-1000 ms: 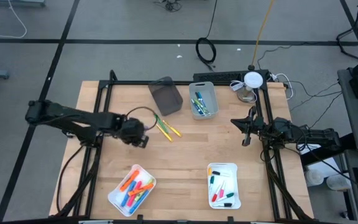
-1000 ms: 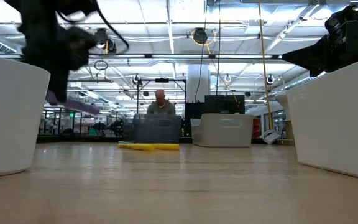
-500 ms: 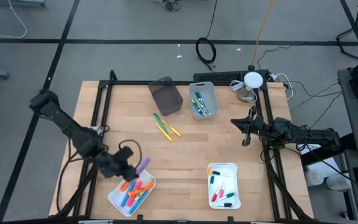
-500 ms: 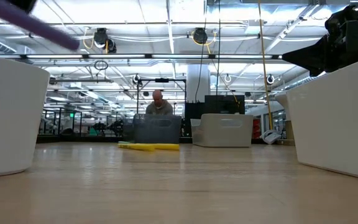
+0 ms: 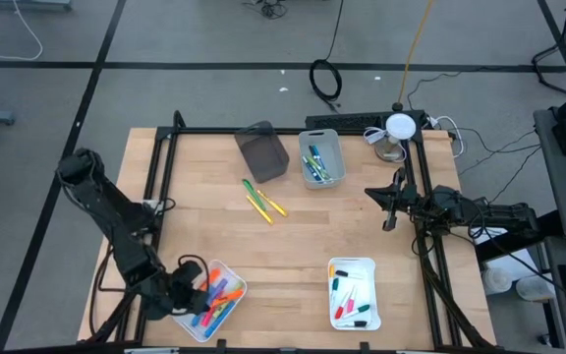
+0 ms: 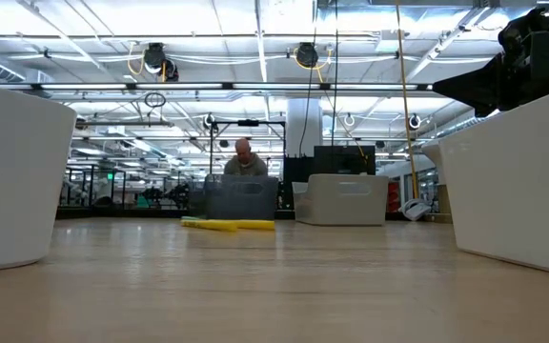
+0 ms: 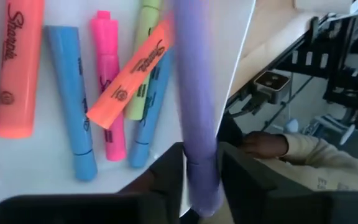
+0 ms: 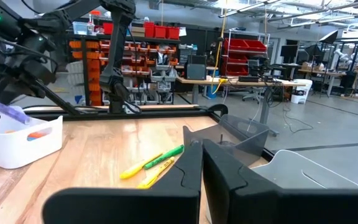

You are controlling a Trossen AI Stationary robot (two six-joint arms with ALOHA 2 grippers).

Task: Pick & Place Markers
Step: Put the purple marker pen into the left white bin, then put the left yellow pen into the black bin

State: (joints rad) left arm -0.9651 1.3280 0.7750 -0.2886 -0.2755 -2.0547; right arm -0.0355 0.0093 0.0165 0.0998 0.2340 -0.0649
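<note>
One chunky purple marker [image 7: 194, 112] sits between the jaws of the left gripper [image 5: 187, 293], which hangs over the near-left white tray [image 5: 232, 308] on the wooden bench [image 5: 293, 236]. The jaws are parted only a little, the barrel lying in the gap between the dark fingers [image 7: 160, 177]; whether they are pinching it or have just let go cannot be told. Below it the tray holds orange, blue, pink and yellow-green highlighters [image 7: 104, 93]. The step in hand looks to be the drop. To do it well, the marker should be centred over the tray floor, not its rim, which runs close beside the barrel in the wrist view; the jaws should then spread fully and lift straight up so nothing is dragged out. Mid-bench, three loose yellow and green markers [image 5: 262, 201] lie near a dark grey bin [image 5: 262, 151] and a pale bin [image 5: 321, 157] of pens. Nearer, a second white tray [image 5: 353, 293] holds thin capped pens. At far right the right gripper [image 5: 389, 222] waits above the bench edge, jaws fully closed and empty.
</note>
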